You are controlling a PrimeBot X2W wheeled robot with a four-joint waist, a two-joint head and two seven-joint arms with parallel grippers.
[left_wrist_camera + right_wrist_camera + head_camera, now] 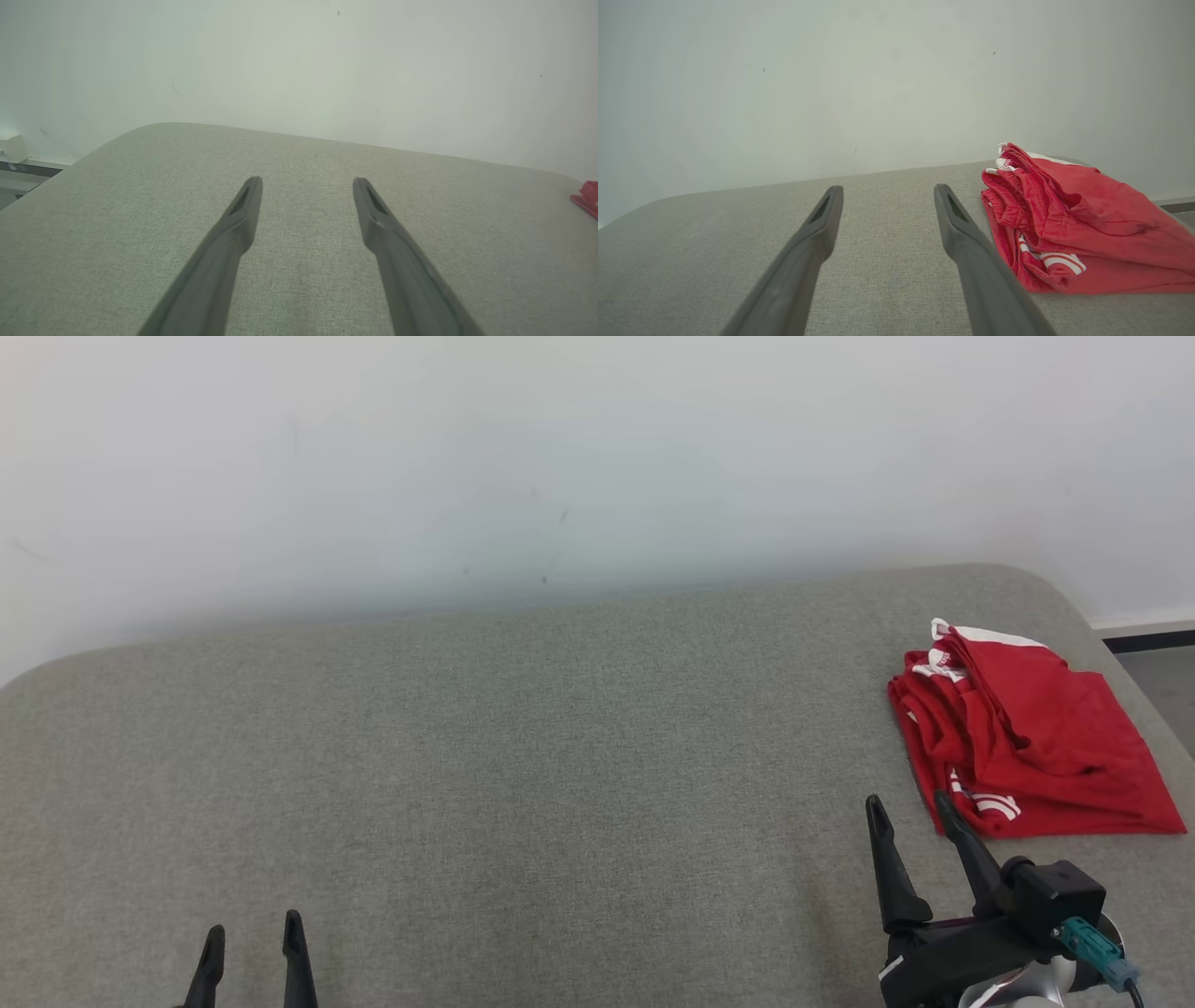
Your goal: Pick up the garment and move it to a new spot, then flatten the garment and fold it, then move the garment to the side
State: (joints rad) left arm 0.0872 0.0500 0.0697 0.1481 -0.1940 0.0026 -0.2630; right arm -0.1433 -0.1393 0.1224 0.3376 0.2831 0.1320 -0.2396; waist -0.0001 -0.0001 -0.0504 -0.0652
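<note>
A red garment [1027, 737] with white trim lies folded in a loose pile at the right end of the grey fabric surface [523, 775]. In the right wrist view the garment [1078, 224] sits just right of my right gripper [888, 191], whose fingers stand open and empty. In the head view my right gripper [907, 803] hovers at the garment's near left corner. My left gripper [254, 931] is open and empty at the lower left, far from the cloth. The left wrist view shows my left gripper [307, 181] open, with a red corner of the garment [587, 197] at the right edge.
A pale wall [560, 467] runs behind the surface. The surface's rounded right corner [1055, 593] drops to a floor strip [1162, 677] close behind the garment. A dark baseboard [28, 169] shows past the left end.
</note>
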